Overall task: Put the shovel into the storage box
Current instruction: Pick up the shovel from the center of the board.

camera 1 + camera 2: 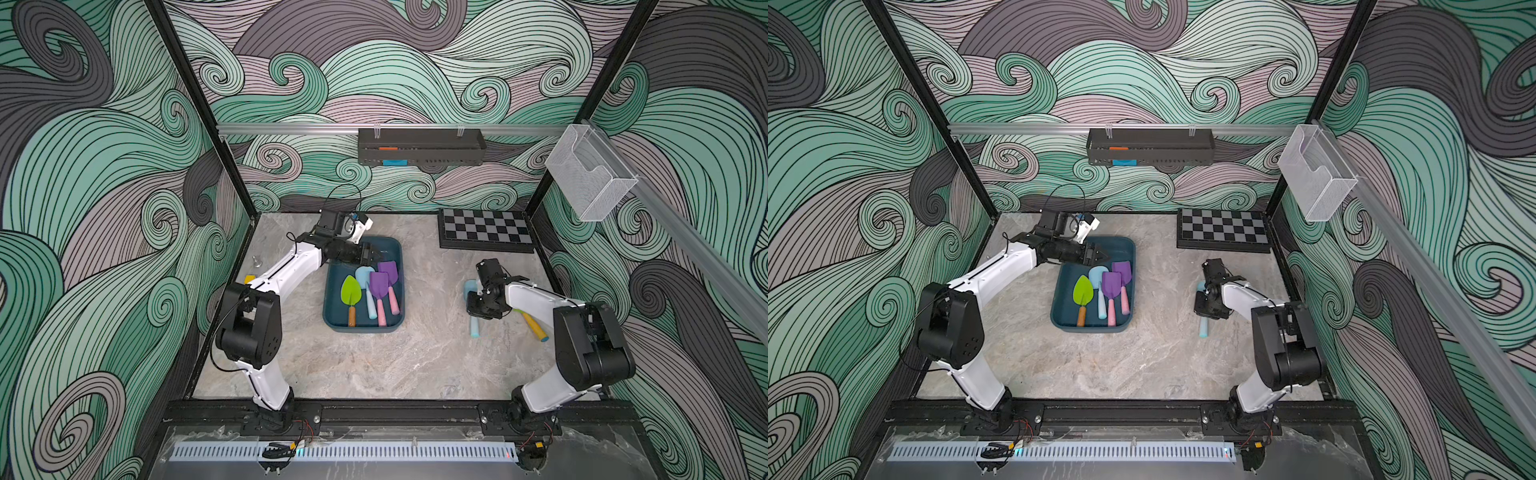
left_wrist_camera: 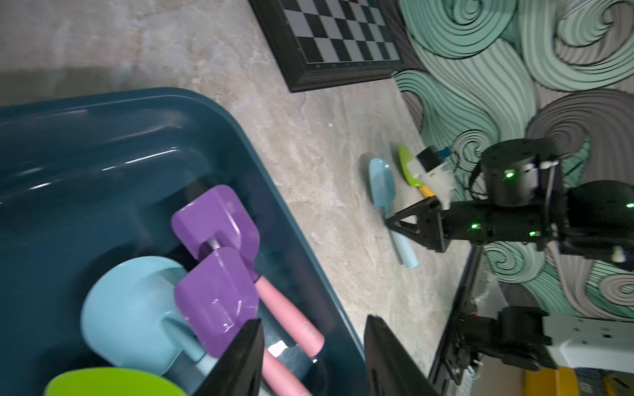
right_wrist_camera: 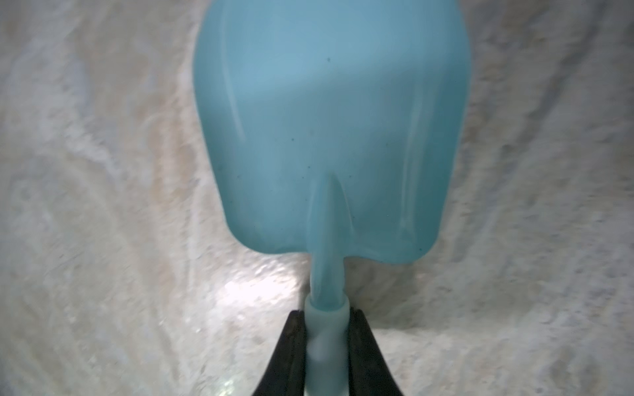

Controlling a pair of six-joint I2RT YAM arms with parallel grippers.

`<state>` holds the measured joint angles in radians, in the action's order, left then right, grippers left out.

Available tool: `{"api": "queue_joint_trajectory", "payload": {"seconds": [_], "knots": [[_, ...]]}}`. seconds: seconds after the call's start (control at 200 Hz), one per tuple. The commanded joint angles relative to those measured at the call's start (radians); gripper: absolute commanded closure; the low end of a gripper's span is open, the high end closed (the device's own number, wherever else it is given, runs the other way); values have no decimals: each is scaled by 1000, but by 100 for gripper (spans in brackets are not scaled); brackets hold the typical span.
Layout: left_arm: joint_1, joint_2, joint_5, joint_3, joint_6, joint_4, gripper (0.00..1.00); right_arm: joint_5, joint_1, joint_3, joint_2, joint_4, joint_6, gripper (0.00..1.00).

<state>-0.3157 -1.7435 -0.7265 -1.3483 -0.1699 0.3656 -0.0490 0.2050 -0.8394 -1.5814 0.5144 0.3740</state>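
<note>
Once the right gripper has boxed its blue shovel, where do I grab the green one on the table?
Likely the yellow handle, from straight above, jaws across it. The green shovel lies flat on the table beside the gripped blue shovel; its handle is narrow, its blade broad and low against the surface.

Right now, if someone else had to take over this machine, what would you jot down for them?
Right gripper: shut on the pale blue shovel by its handle, shovel on the table.
Left gripper: open, empty, above the storage box.
Done: four shovels lie in the box.
Left: move the pale blue shovel in, then probably the green shovel lying beside it.
</note>
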Motion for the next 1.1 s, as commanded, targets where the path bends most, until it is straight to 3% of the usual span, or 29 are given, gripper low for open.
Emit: {"api": "queue_joint_trajectory", "payload": {"seconds": [0.0, 0.335, 0.715, 0.781, 0.946, 1.096], "knots": [[-39, 31, -123, 29, -115, -188, 47, 11, 94, -51, 73, 33, 13, 100], [-182, -17, -13, -16, -115, -172, 47, 20, 350, -165, 170, 59, 87, 100], [-239, -56, 27, -44, -124, -166, 49, -2, 480, -215, 235, 61, 124, 100], [-243, -62, 27, -45, -127, -168, 54, -10, 489, -214, 240, 61, 126, 100], [-253, -68, 21, -47, -139, -179, 81, -18, 503, -205, 233, 54, 128, 100], [-258, -74, 7, -48, -143, -186, 95, -26, 515, -189, 237, 25, 130, 100]]}}
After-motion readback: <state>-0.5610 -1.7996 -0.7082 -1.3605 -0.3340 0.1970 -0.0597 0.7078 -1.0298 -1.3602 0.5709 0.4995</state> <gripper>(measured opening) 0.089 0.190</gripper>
